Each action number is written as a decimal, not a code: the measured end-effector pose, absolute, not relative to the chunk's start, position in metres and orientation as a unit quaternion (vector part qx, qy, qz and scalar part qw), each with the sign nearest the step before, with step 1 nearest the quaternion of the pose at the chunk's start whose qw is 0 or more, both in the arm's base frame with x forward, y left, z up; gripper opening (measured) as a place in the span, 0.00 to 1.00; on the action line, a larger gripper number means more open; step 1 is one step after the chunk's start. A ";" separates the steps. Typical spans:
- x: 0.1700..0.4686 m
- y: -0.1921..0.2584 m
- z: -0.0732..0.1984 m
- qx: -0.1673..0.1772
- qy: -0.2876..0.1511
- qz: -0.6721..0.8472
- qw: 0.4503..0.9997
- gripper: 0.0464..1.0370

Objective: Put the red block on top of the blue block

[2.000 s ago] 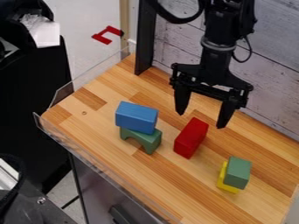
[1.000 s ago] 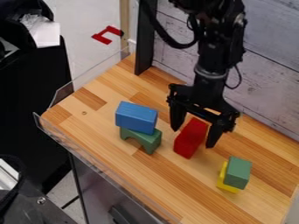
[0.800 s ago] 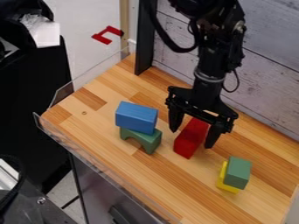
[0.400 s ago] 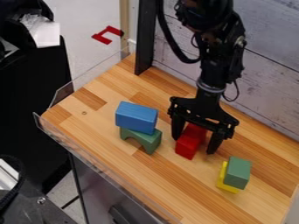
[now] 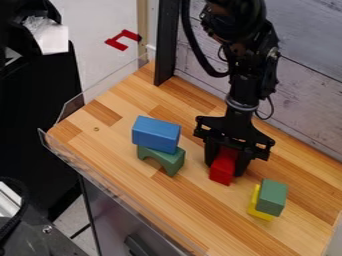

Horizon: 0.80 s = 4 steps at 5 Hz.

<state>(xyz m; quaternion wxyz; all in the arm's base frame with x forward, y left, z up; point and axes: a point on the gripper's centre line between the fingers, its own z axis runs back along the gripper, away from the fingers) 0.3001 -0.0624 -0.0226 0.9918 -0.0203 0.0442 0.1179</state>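
The tool has dropped and its fingers have narrowed onto the red block, which has swung slightly on the desk. The block sits between them, near end toward six o'clock; its twelve o'clock end is hidden under the tool. The blue block, at the tool's ten o'clock, partly covers a green arch.

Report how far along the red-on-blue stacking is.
Done: the gripper is down at the red block, one finger on each side.
In hand: the grip; the fingers look closed on the block, which appears to rest on the wooden table.
Left: lifting it, carrying it over and setting it on the blue block, which lies on the green arch.
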 end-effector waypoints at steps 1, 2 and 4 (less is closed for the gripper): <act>0.289 -0.061 -0.013 -0.030 0.043 0.141 0.989 0.54; 0.283 -0.052 0.016 -0.041 -0.002 0.197 0.980 0.54; 0.277 -0.038 0.048 -0.030 -0.036 0.341 0.939 0.54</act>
